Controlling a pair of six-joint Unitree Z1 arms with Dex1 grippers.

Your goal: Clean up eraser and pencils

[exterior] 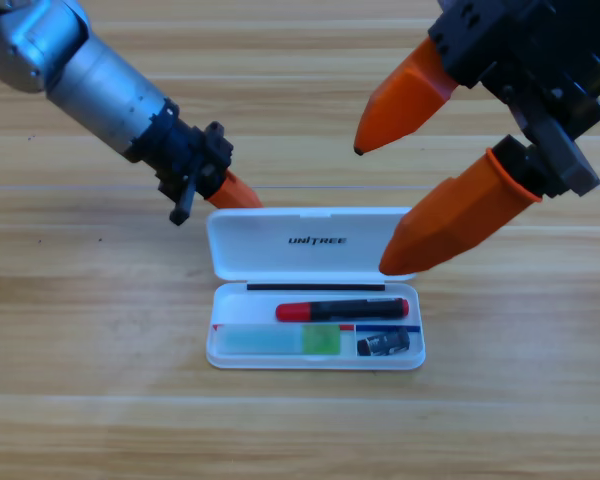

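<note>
- Right now you are looking down on a wooden table (80, 330) with pale, streaky grain running across it, matte and smooth.
- A white plastic case (315, 290) with rounded corners lies open at the middle; its glossy lid (280, 255) is laid back toward the arms and carries a small dark logo.
- Inside the tray you have the black pencil (345, 309), a round stick with a red end pointing left, lying crosswise in the upper slot.
- Below it, in the lower left compartment, lies the pale pencil (280, 340), whitish-green and slightly translucent, its bright green cap at the right.
- In the lower right compartment sits the eraser (383, 344), a short black block with a pale grey band, tilted a little.
- Your left gripper (235, 192) comes in on a shiny grey cylindrical arm with black fittings; its smooth orange tip is at the lid's upper left corner, and you cannot tell from here whether it touches the lid or how the tool is set.
- Your right gripper (372, 210) hangs large over the case's right side, its two tapered orange jaws spread wide and holding nothing, the lower one overlapping the lid's right corner in this view.
</note>
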